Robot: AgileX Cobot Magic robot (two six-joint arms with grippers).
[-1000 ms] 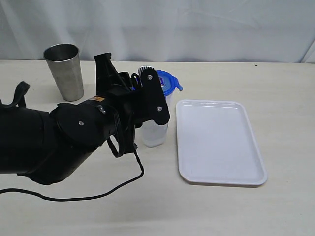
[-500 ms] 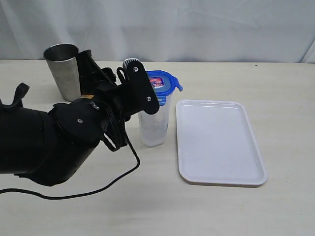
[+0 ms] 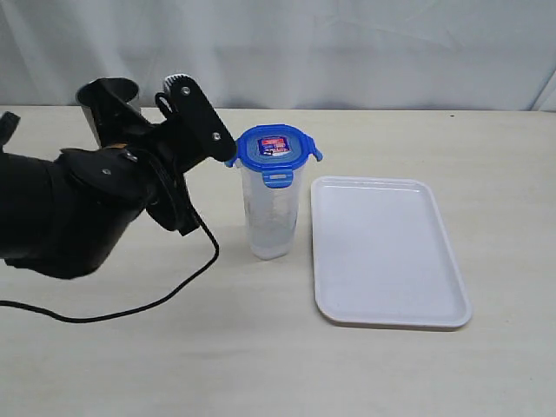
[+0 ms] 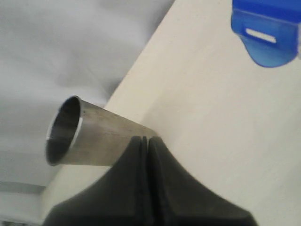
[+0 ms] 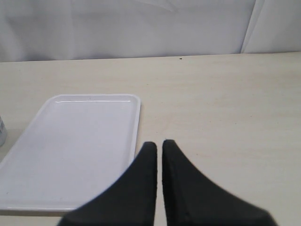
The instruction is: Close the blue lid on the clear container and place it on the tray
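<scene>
The blue lid [image 3: 274,148] sits level on the clear container [image 3: 272,219], so the closing looks mostly done. From here I can't be sure every flap is snapped: the near one hangs down, but the side ones seem to jut out.

The container stands on the counter [image 3: 417,373] just beside the tray [image 3: 387,261], not on it, so I'd say the move across is what's left. It stands upright, its long axis straight up and the lid's label facing the ceiling.

The left hand [image 4: 145,139] is pinched shut on nothing, apart from the container and near the metal cup [image 4: 89,136]. The right hand [image 5: 159,146] is also closed and empty, to the right of the tray.
</scene>
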